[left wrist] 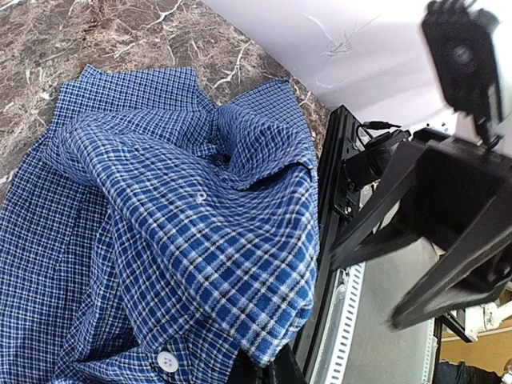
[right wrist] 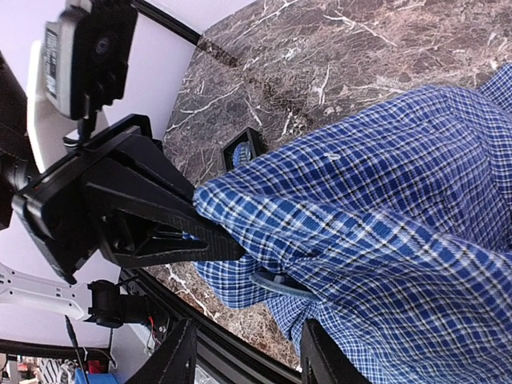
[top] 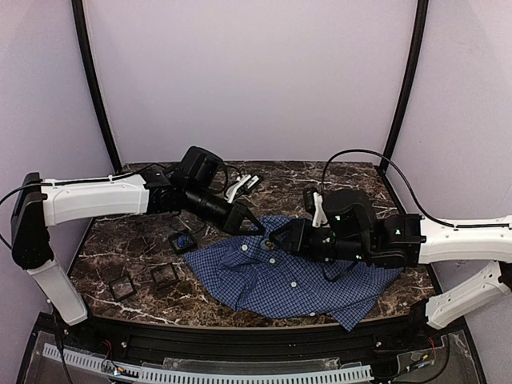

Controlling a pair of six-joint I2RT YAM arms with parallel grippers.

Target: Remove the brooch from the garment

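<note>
**A fold of the garment (top: pixel 304 280) clamped in the left gripper (top: pixel 254 226)**

The checked cloth lies lower centre in the top view, on the marble table (top: pixel 304 180). The right gripper (top: pixel 278 238), fingers apart, faces the fold; a dark oval brooch (right wrist: pixel 276 282) shows just under it

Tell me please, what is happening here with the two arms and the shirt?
The left gripper is shut on an edge of the checked shirt and holds that part up from the marble table. The right gripper faces it with its jaws apart and holds nothing. Just ahead of it, a small dark disc sits at the fabric's edge. It may be the brooch, and it is not yet off.
</note>
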